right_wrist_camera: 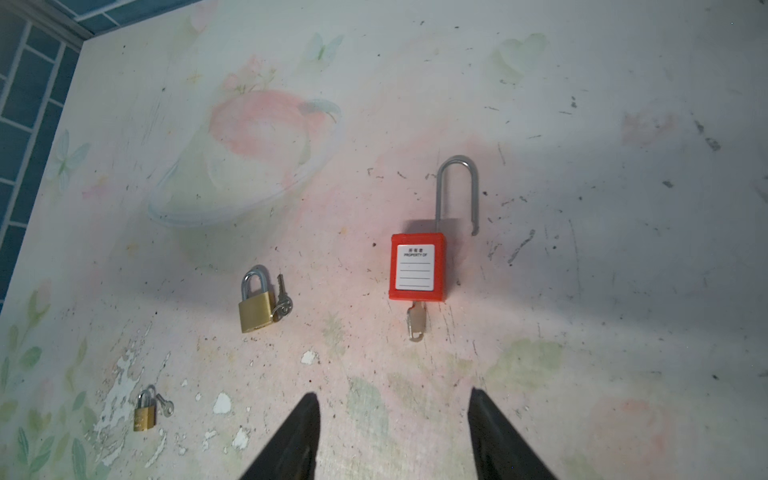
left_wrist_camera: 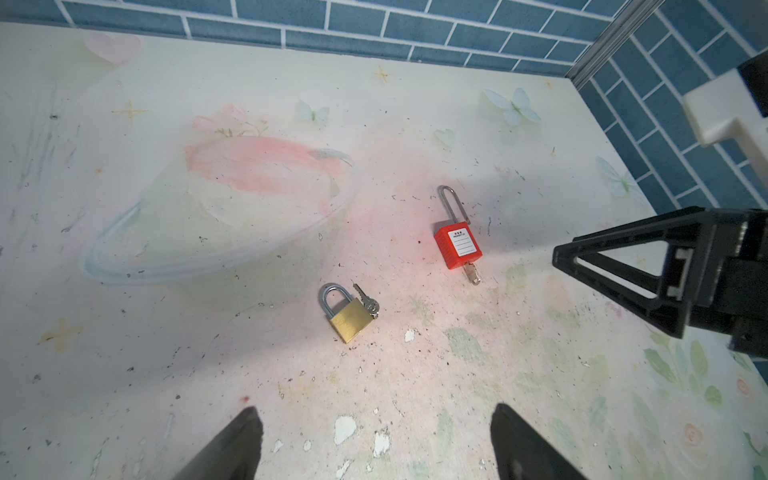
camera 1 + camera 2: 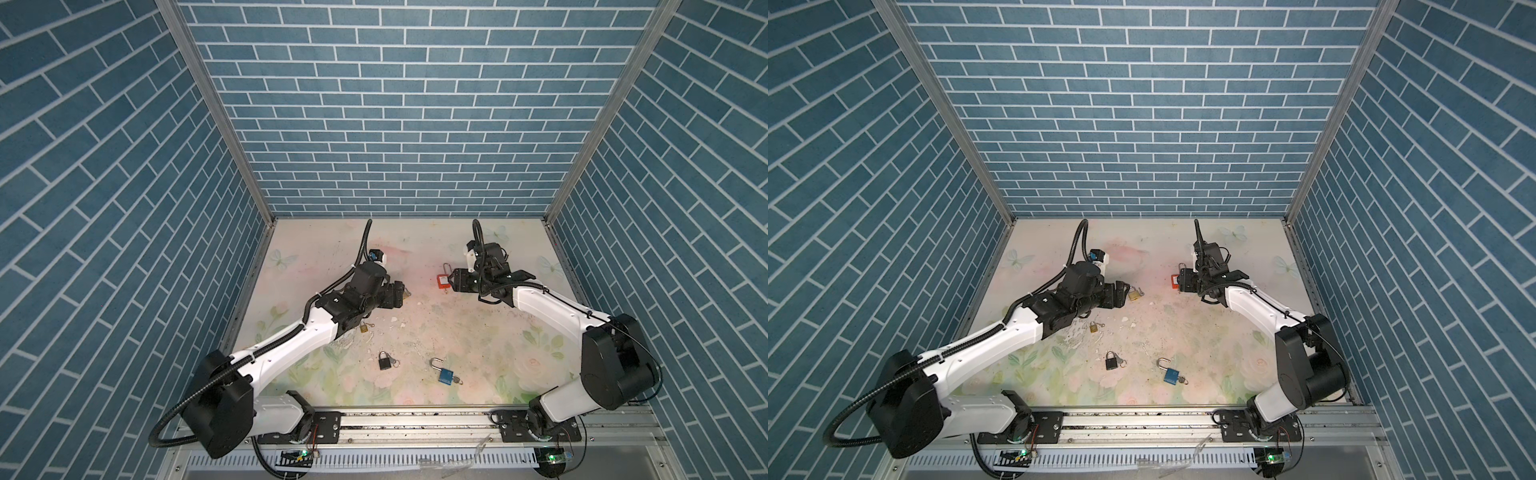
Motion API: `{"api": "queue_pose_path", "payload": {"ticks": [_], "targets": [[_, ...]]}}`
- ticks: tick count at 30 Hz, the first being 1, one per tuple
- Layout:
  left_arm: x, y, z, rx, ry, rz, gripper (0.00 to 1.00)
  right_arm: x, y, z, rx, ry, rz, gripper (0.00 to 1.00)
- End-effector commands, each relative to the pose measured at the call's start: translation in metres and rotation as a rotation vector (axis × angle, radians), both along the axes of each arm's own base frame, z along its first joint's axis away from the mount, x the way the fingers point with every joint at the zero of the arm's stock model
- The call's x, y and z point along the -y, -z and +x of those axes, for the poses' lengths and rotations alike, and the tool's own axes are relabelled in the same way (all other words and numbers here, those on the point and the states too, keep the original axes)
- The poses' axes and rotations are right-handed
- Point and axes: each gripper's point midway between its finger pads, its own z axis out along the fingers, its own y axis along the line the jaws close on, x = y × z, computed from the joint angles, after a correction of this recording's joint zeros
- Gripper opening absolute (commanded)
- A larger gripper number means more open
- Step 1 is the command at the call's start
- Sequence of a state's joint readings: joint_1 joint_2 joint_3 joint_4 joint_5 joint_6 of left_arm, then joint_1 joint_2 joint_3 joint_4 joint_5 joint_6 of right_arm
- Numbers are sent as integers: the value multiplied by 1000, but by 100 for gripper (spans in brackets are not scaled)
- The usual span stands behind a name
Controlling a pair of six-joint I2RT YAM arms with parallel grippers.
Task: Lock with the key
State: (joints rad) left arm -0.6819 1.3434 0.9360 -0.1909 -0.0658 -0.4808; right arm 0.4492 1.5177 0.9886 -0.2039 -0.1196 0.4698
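The red padlock [image 3: 443, 281] is lying flat on the table [image 3: 415, 332], right of centre in a top view, shackle [image 1: 457, 191] standing open, key [image 1: 417, 326] sitting in its base. The right gripper [image 1: 392, 392] is hovering near the key, jaws partly spread, gripping nothing. The left gripper [image 2: 376, 407] is gaping wide, empty.

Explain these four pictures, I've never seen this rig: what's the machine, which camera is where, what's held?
It is a robot: a left arm and a right arm mounted at the table edge. Two pictures look down from overhead; two come from a camera on each wrist. Five padlocks lie on the table: red padlock, shackle open with a key in it, large brass padlock, small brass padlock, black padlock, blue padlock. The left gripper and right gripper are both open, holding nothing.
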Motion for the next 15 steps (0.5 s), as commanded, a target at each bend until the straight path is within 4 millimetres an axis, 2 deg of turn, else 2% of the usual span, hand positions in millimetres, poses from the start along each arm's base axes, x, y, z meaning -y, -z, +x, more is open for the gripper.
{"api": "queue_pose_path", "payload": {"ticks": [1,7,11,15], "targets": [[13,0,10,-22,3,43,88,25,-6,1,-4,153,53,58],[58,19,27,-69,17,104,86,66,-3,-10,-5,311,53,57],[88,38,37,-95,-8,141,84,79,0,-22,-8,328,21,59],[120,57,45,-112,-30,168,83,80,2,-38,-7,286,18,62]]}}
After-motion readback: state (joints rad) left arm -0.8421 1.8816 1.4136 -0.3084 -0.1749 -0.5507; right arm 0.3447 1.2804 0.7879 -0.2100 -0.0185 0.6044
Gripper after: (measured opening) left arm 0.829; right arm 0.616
